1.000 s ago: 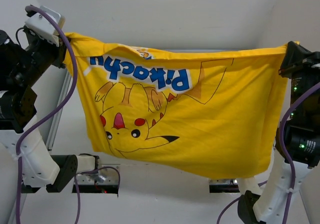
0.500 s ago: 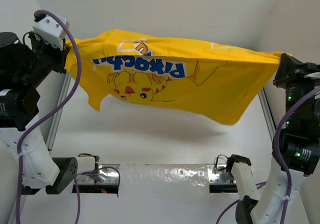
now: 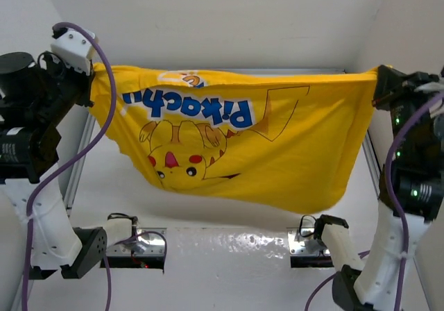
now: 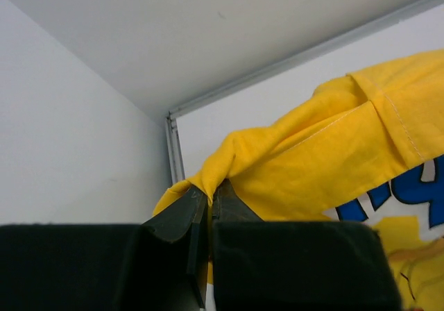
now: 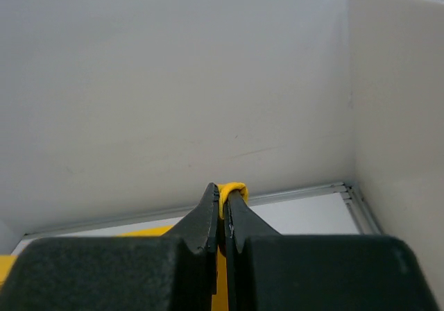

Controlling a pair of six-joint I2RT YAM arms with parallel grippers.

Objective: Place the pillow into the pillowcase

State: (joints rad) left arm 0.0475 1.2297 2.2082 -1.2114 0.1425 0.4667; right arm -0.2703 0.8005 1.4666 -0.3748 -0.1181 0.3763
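Note:
The yellow pillowcase (image 3: 277,151) with the cartoon figure and blue lettering hangs spread in the air between both arms, its lower edge loose above the table. My left gripper (image 3: 91,82) is shut on its left top corner, bunched between the jaws in the left wrist view (image 4: 208,191). My right gripper (image 3: 376,82) is shut on its right top corner; a small fold of yellow cloth (image 5: 232,188) sticks out past the fingertips (image 5: 208,207). The pillow is out of view.
A white table (image 3: 229,255) with metal rails (image 3: 80,158) along its sides lies below the cloth. White walls stand at the back and on both sides. Both arm bases (image 3: 90,245) sit at the near edge.
Both grippers have kept hold of the corners. The cloth swung up and away half a second ago, then dropped back and now hangs flatter. The right gripper has moved inward and down.

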